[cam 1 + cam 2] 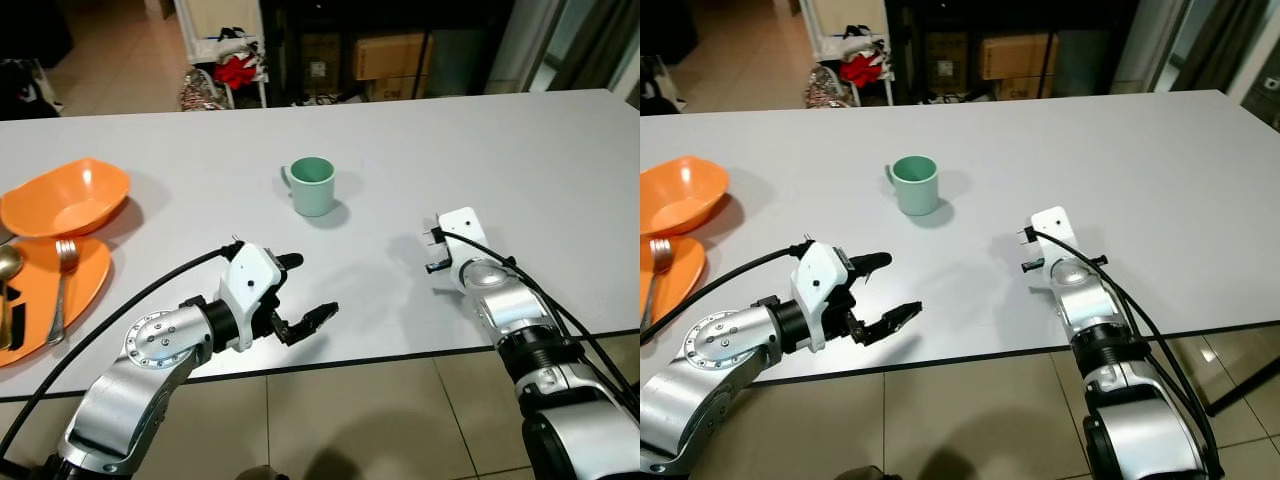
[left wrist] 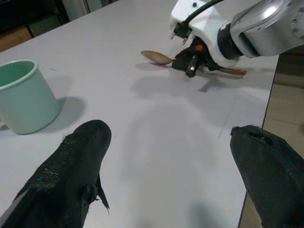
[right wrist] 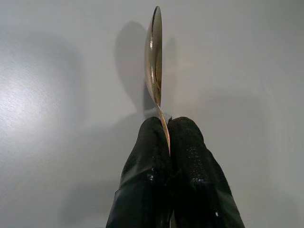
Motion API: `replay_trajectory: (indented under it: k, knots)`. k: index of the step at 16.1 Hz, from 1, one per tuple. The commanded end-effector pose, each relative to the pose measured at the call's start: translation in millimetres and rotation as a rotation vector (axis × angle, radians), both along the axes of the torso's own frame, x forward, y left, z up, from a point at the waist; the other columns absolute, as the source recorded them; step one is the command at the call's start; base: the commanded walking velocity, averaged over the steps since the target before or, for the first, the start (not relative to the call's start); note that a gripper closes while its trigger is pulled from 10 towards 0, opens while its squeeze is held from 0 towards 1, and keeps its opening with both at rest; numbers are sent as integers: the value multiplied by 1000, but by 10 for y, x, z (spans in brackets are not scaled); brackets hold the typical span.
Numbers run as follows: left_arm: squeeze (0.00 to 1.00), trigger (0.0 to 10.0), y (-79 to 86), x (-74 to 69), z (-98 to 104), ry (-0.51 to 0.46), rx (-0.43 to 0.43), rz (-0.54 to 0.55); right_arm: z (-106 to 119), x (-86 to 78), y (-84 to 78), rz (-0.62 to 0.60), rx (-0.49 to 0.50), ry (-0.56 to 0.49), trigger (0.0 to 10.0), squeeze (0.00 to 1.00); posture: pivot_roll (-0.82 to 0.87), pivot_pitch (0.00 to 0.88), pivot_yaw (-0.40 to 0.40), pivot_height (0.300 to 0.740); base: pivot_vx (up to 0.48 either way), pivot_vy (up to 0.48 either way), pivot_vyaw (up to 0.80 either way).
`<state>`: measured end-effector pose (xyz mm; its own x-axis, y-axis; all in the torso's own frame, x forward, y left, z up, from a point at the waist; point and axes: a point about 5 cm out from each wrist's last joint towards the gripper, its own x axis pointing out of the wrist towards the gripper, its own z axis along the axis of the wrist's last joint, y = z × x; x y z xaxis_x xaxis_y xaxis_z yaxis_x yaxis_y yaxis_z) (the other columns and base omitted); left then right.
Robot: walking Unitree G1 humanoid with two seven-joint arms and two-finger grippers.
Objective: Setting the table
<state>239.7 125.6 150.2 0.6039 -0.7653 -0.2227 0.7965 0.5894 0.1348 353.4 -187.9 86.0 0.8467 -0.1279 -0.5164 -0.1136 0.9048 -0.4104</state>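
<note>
Pinching a gold spoon (image 3: 155, 61) by its thin handle, our right gripper (image 3: 169, 142) has both fingers pressed together, low over the white table (image 1: 520, 150) near its front edge. The spoon sits on edge in that narrow grip, so we judge it could twist or slip as we set it down. Our left gripper (image 1: 305, 292) hangs spread wide and empty beside it, near the green cup (image 1: 313, 186). We count one cup, one orange bowl (image 1: 70, 195), one orange plate (image 1: 88, 275), one fork (image 1: 63, 280), and a second spoon (image 1: 8, 265) on that plate.
</note>
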Motion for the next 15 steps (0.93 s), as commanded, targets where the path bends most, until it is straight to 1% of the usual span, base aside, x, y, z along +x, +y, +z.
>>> replay_trajectory:
  k: [1, 4, 6, 8, 9, 10, 11, 15]
  knots:
    - [0, 10000, 3, -18, 25, -4, 9, -9, 3, 20, 31, 15, -8, 3, 10000, 0, 60, 0, 38, 740, 0, 0, 0]
    - [0, 10000, -4, -36, 28, 8, 14, -13, -48, 37, 57, 35, -25, 27, 10000, 0, 61, 0, 34, 740, 0, 0, 0]
    - [0, 10000, -3, -34, 32, 9, 14, -9, -80, 34, 37, 13, 1, 44, 10000, 0, 61, 0, 30, 740, 0, 0, 0]
    - [0, 10000, -8, -31, 34, 8, 13, -7, -101, 24, 19, 17, -7, 69, 10000, 0, 60, 0, 26, 740, 0, 0, 0]
    - [0, 10000, -9, -29, 35, 8, 13, -6, -110, 20, 16, 18, -6, 78, 10000, 337, 59, 0, 26, 740, 0, 0, 0]
    - [0, 10000, -11, -27, 36, 9, 12, -5, -118, 20, 17, 19, 1, 83, 10000, 894, 59, 0, 25, 740, 0, 0, 0]
    - [0, 10000, -15, -26, 37, 11, 12, -5, -121, 24, 16, 20, 7, 84, 10000, 1000, 58, 0, 25, 740, 0, 0, 0]
    - [0, 10000, -22, -23, 30, 13, 12, -7, -108, 37, 40, 29, 16, 82, 10000, 1000, 57, 0, 23, 740, 0, 0, 0]
